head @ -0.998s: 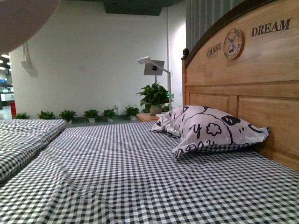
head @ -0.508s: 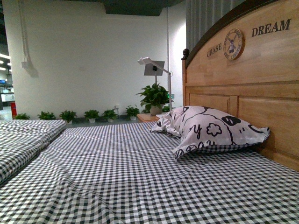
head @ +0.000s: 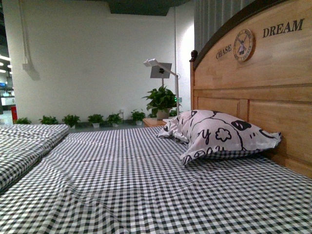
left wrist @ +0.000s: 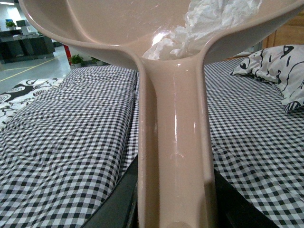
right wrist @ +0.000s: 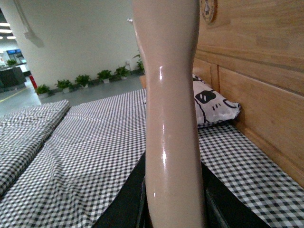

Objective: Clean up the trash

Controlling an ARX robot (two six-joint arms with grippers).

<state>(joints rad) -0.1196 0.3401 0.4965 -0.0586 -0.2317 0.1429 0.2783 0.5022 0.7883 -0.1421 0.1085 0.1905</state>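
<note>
Holding a pinkish-beige plastic dustpan point(left wrist: 173, 142) by its long handle, the left tool point(left wrist: 173, 209) is clamped on that handle (dark tool parts flank it on both sides at the near end of the left wrist view). Trash, a crumpled white wad of tissue paper point(left wrist: 209, 21), lies inside the dustpan's scoop, against the back wall where scoop meets handle. Dustpan sits raised over the black-and-white checked bed sheet point(left wrist: 61, 137), not touching it.

Right tool point(right wrist: 173, 209) grips a second pinkish-beige plastic handle point(right wrist: 171, 95), standing roughly upright; its working end is out of view, probably the matching brush. Neither arm appears in the front view; no loose trash visible on the bed there. Black-and-white patterned pillow point(head: 219, 136) rests against the wooden headboard point(head: 263, 83).

Judgement: pickup step looks done; carry-away in hand. Next move calls for keeping the scoop level or tipped back so the light wad stays seated, then travelling to a bin (none visible).
</note>
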